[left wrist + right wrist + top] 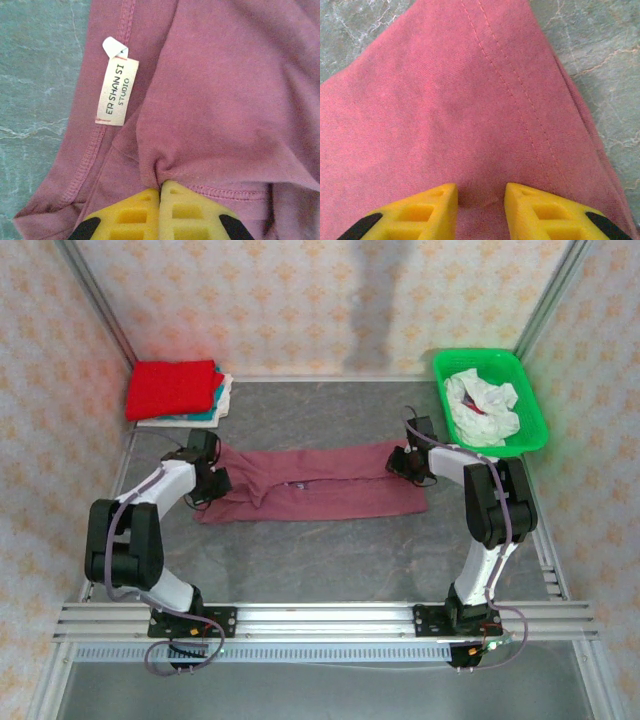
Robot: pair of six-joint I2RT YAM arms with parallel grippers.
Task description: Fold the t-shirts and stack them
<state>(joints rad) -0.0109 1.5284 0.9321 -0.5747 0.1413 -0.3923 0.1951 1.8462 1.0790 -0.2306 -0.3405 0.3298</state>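
A maroon t-shirt [320, 485] lies in a long band across the middle of the table. My left gripper [213, 480] sits at its left end, shut on a bunched fold of the maroon cloth [225, 75] beside the neck label [117, 90], with the yellow fingertips [145, 200] pressed together. At the right end, my right gripper [407, 462] stands open over the flat maroon cloth [445, 100], its tips apart on the fabric near a stitched hem. A folded bright red t-shirt [172, 388] tops a stack at the back left, over teal [214, 412] and white [226, 395] layers.
A green plastic basket [441, 365] at the back right holds a crumpled white t-shirt [480, 405]. Grey tabletop [330, 560] lies bare in front of the maroon shirt. Patterned walls close in the back and both sides.
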